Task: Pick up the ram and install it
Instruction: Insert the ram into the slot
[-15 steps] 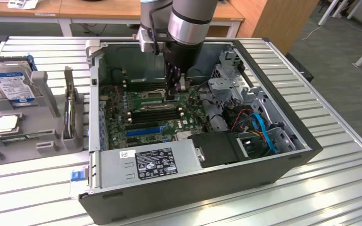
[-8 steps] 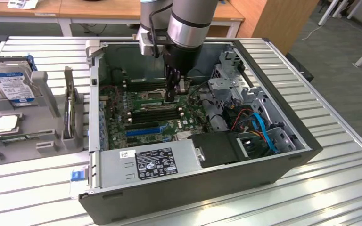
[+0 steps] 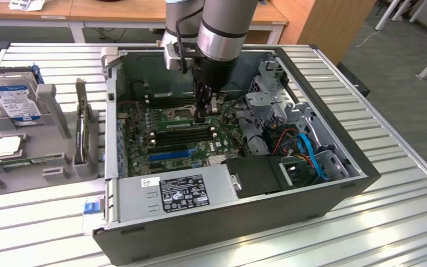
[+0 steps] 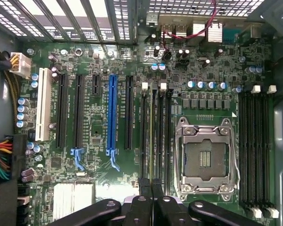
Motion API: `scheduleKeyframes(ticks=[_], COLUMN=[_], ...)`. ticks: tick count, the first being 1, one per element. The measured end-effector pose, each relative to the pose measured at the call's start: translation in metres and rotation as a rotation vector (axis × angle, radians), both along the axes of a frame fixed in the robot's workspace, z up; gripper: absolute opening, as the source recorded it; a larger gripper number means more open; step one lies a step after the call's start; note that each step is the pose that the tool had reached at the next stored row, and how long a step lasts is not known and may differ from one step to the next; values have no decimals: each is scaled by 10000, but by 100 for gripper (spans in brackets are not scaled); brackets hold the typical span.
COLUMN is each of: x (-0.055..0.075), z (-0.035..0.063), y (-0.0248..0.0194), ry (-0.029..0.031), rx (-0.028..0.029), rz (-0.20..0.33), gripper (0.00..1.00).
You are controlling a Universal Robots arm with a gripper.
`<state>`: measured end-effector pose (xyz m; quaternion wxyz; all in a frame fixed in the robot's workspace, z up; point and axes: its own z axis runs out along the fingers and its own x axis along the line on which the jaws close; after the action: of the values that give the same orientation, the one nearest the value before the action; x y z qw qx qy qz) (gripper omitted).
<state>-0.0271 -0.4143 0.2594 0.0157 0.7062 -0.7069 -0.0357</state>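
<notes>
Inside the open computer case (image 3: 332,167), which stands in the middle of the table (image 3: 406,222), the fingers (image 4: 145,202) are seen lowered over the motherboard (image 4: 94,132), drawn narrow with hardly a gap left between them. The ram (image 4: 152,136) is seen edge-on in the wrist view as a thin olive-green strip standing over the bank of memory slots between the blue expansion slot (image 4: 112,113) and the CPU socket (image 4: 205,160).

Its long axis is laid along the slots, and it runs straight away from the fingers, so that the seam between them is lined up with the strip's near end. The ram appears to be held above the slots, and it is judged to be not yet in its seat.

The near end of the ram is covered by the fingers. The thin upper edge is pinched between them. The latch at that end is hidden likewise. In the exterior view the near bank of slots is in plain view below the fingertips, and the ram shows as a thin green strip just above it.
</notes>
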Motion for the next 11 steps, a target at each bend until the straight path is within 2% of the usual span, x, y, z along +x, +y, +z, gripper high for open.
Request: scheduleKeyframes(ticks=[11], x=[0], z=[-92], y=[-2], ry=[0], rx=[-1], rz=[0], gripper=[12])
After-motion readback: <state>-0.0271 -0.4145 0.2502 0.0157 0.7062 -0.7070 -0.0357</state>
